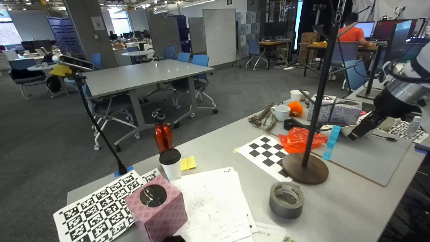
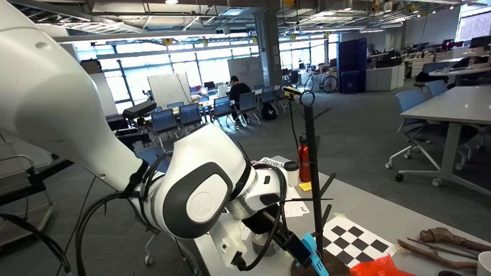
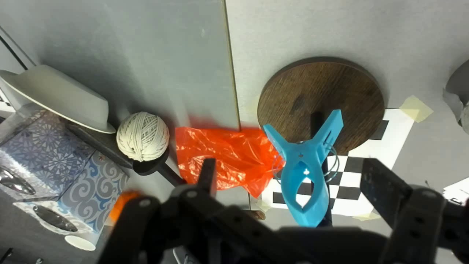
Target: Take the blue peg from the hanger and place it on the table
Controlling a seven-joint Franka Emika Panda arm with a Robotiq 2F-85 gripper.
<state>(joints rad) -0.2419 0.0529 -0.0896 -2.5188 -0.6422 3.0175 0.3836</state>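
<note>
The blue peg (image 3: 306, 183) hangs by the dark pole of the hanger (image 1: 317, 101), clear of the table (image 1: 339, 208); its handles point down in an exterior view (image 1: 331, 143). Its upper end is at the height of a side branch, but the grip point is hidden. In the wrist view the round brown base shows behind the peg. My gripper (image 3: 289, 172) stands open, one finger on each side of the peg in that picture, touching neither side. An exterior view puts the gripper (image 1: 356, 132) a little apart from the peg. From another angle a finger (image 2: 298, 247) partly covers it.
An orange-red plastic bag (image 3: 227, 157) lies close to the base. String ball (image 3: 143, 136), white bowl (image 3: 62, 95) and patterned boxes (image 3: 47, 146) crowd one side. A tape roll (image 1: 286, 200) sits near the base; sticks (image 1: 265, 116) and a mug (image 1: 281, 113) stand farther back.
</note>
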